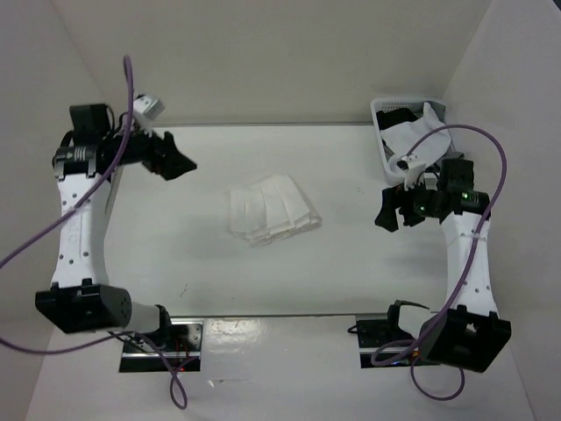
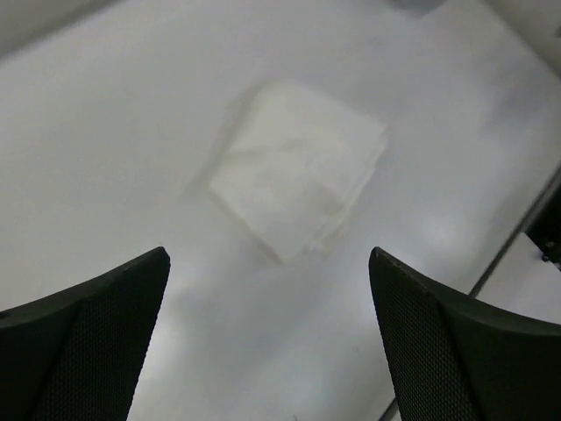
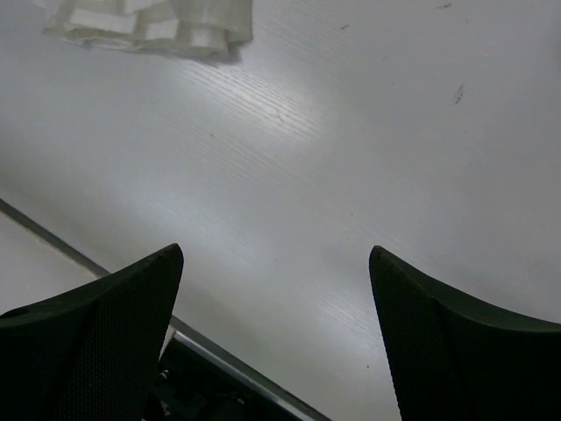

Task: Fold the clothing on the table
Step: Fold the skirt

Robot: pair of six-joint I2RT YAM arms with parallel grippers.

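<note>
The clothing (image 1: 272,209) lies folded into a small white, layered packet near the middle of the table (image 1: 202,263). The left wrist view shows the clothing (image 2: 298,171) as a neat square ahead of my fingers, and in the right wrist view an edge of the clothing (image 3: 149,22) peeks in at the top left. My left gripper (image 1: 181,161) hovers open at the far left, well away from the packet. Off to the right, my right gripper (image 1: 392,213) is also open and holds nothing. Only the right gripper's opening shows bare tabletop.
A white slotted basket (image 1: 386,114) with white and dark garments stands at the back right corner, just behind the right arm. A metal rail (image 3: 219,355) runs along the table's near edge. White walls enclose the table on three sides.
</note>
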